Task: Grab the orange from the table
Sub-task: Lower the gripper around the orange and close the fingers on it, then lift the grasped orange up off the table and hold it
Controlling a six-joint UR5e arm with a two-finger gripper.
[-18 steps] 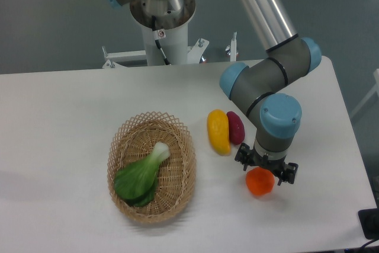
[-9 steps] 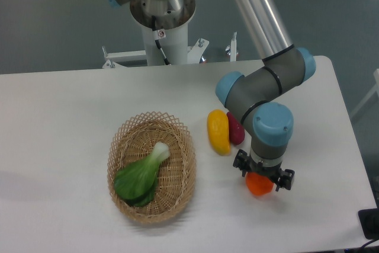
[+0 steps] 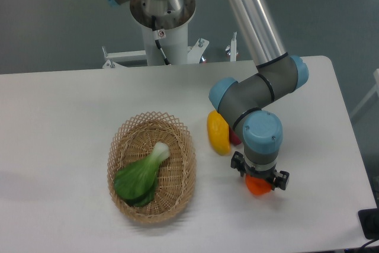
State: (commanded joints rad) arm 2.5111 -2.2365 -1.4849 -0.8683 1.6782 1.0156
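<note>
The orange (image 3: 257, 187) is a small bright orange fruit on the white table (image 3: 59, 122), right of the basket. Only its lower part shows; the wrist covers the rest. My gripper (image 3: 259, 180) is straight above it, pointing down, its black fingers low around the fruit's top. The fingertips are open, but I cannot tell whether they are pressing on the orange.
A yellow elongated fruit (image 3: 217, 132) lies just left of the arm, with a dark purple-red fruit (image 3: 234, 140) mostly hidden behind the arm beside it. A wicker basket (image 3: 151, 166) holding a green leafy vegetable (image 3: 142, 173) stands to the left. The arm's base column (image 3: 163, 16) is at the back.
The arm has shifted left and come down over the orange, covering more of it and of the purple-red fruit. The orange has stayed in place on the table.
</note>
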